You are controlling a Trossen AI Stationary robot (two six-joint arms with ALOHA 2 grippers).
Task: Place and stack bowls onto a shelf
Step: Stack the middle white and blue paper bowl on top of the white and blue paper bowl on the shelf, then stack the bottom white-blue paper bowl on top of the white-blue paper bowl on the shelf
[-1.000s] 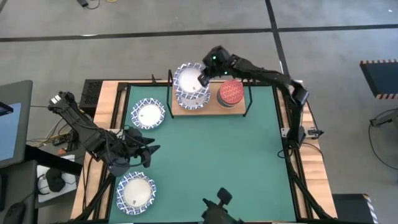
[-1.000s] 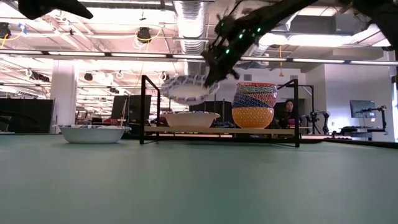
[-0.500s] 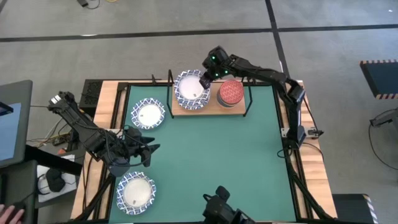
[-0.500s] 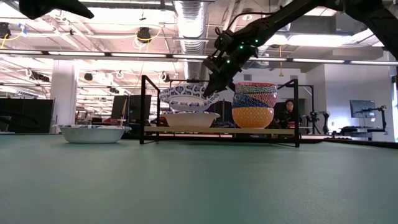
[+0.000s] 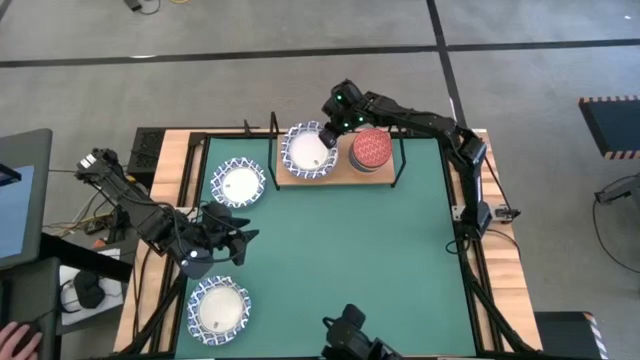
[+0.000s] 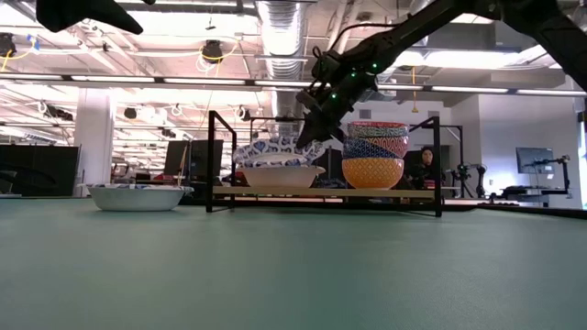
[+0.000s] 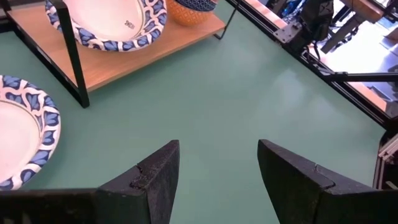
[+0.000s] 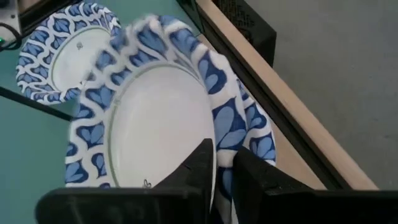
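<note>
The held bowl [image 5: 308, 151] has dropped onto the shelf [image 5: 340, 174] bowl, right claw [image 5: 328, 130] pinching its rim.

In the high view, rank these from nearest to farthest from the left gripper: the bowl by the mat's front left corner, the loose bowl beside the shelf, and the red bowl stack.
From the left gripper:
1. Loose bowl, left of the shelf.
2. Front-left bowl, on the mat's near left corner.
3. Red bowl stack, on the shelf's right side, clearly farthest.
</note>
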